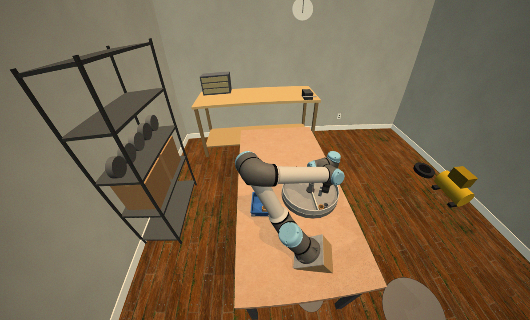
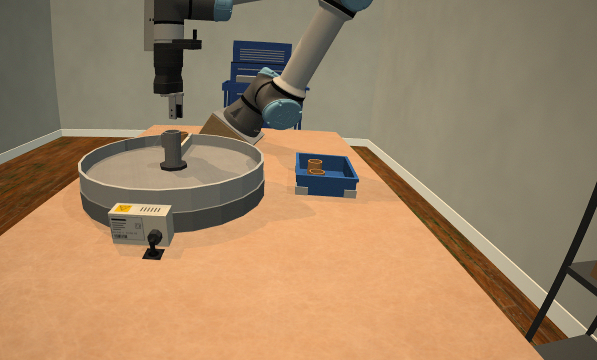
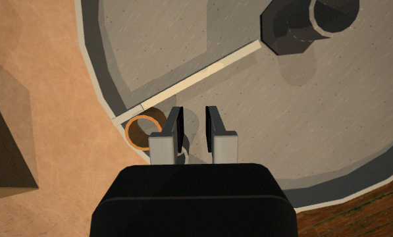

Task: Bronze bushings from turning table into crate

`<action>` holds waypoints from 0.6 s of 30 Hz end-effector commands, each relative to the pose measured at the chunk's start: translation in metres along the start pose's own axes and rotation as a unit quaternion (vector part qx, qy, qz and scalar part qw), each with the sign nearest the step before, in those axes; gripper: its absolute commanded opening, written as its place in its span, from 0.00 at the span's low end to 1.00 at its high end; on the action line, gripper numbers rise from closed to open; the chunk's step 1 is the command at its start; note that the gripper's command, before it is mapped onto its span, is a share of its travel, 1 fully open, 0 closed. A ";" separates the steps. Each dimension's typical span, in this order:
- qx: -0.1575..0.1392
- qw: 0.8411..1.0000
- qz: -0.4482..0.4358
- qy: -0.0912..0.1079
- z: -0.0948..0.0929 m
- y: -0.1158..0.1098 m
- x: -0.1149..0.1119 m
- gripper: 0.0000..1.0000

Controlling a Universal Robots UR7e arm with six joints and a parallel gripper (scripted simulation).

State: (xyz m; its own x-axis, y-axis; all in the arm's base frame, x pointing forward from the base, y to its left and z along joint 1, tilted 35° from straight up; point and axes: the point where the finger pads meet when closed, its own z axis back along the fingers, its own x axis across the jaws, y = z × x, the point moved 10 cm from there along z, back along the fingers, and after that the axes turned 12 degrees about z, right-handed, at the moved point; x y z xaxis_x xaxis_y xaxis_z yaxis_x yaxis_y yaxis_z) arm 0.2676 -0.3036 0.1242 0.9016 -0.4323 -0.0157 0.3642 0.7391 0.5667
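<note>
From where I stand, the hand hangs pointing down above the turning table, its 2 fingers parted partway with nothing between them. In the wrist view, 1 steel bushing peeks out partly hidden by a finger. Near it, 1 bronze bushing stands upright on the turning table, by the outer end of the pale divider that runs in to the dark centre post.

The turning table sits along the tabletop's long edge facing the yellow tank. Across from it, near the long edge facing the shelf rack, is the blue crate. I count 2 bronze bushings in there, both upright and close together at the side nearer the turning table. The arm's wedge base stands toward the short edge farthest from the wooden workbench; a pale box sits in front of the turning table on its workbench side.
</note>
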 end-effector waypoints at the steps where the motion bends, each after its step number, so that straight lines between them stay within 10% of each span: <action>1: 0.000 1.000 0.006 -0.001 0.001 -0.001 -0.002 0.45; 18: 0.000 0.995 0.103 -0.001 -0.002 -0.016 -0.045 0.45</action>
State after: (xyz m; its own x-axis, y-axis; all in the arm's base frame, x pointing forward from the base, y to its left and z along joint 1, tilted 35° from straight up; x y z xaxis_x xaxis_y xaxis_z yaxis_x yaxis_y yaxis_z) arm 0.2240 -0.2945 0.1141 0.9554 -0.2791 0.0962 0.1802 0.8095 0.5587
